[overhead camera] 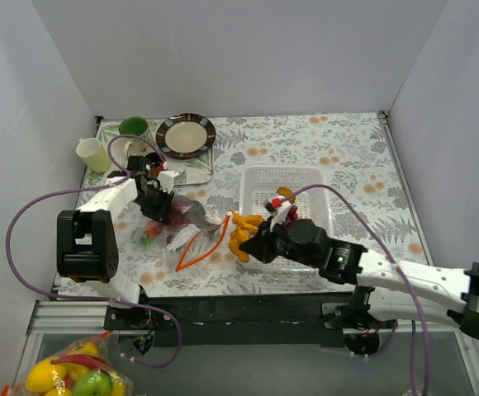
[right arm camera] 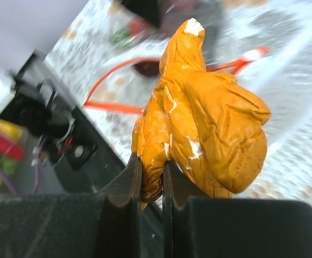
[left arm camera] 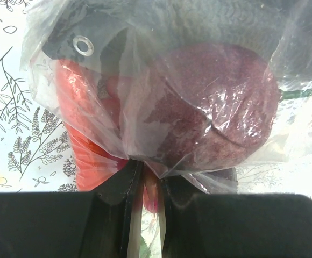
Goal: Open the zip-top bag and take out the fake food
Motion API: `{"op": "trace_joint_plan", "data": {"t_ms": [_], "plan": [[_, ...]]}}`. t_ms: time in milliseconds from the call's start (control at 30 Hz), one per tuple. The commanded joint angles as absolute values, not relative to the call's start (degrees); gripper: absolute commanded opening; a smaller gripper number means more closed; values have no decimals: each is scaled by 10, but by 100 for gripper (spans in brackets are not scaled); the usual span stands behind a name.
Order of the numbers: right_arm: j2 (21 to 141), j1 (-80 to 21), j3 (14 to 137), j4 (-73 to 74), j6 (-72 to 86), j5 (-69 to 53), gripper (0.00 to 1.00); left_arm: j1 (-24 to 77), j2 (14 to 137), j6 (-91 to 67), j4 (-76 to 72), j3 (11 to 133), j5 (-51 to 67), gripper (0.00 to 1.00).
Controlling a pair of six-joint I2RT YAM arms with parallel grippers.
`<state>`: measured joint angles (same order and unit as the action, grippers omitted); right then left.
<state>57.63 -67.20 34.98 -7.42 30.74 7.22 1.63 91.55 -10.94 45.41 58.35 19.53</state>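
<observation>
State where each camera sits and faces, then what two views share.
Top external: above and behind the robot, looking down on the table; left arm and right arm show.
Left wrist: on the left arm, looking along the left end effector, shut on the zip-top bag.
Right wrist: on the right arm, looking along the right end effector, shut on the orange toy food.
Shared: top and right wrist both show that food.

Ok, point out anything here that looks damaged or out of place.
The orange toy food pinched in the right gripper looks worn: white patches show where its colour has flaked off. The zip-top bag, pinched by the left gripper, is crumpled but looks intact. Nothing else stands out.
</observation>
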Motion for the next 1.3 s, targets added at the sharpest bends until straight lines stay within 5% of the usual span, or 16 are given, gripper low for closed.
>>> {"op": "trace_joint_plan", "data": {"t_ms": [0,100,167,200,233,400,533,667,767,800,833,1267], "plan": [[464,-664,351,76,346,351,1,18,925,-113,456,592,192,0],[460,-646,369,154,356,439,4,18,925,-116,457,589,197,0],[510,-622,391,197,350,447,24,18,922,-115,460,588,196,0],[533,-616,422,223,353,462,46,18,922,-115,460,589,195,0],[560,-612,438,254,370,472,57,18,918,-115,460,589,195,0],[685,-606,532,334,333,448,92,17,914,-115,466,592,200,0],[700,-629,596,308,239,392,99,18,917,-118,465,594,203,0],[687,-711,583,202,143,380,89,18,917,-119,458,589,204,0],[713,-758,563,117,90,337,52,18,925,-119,454,587,201,0],[726,-767,561,101,82,324,14,18,926,-119,453,586,202,0],[740,-783,559,70,70,321,2,18,926,-120,450,587,202,0],[942,-786,615,-69,21,238,3,18,927,-123,456,592,212,0]]}}
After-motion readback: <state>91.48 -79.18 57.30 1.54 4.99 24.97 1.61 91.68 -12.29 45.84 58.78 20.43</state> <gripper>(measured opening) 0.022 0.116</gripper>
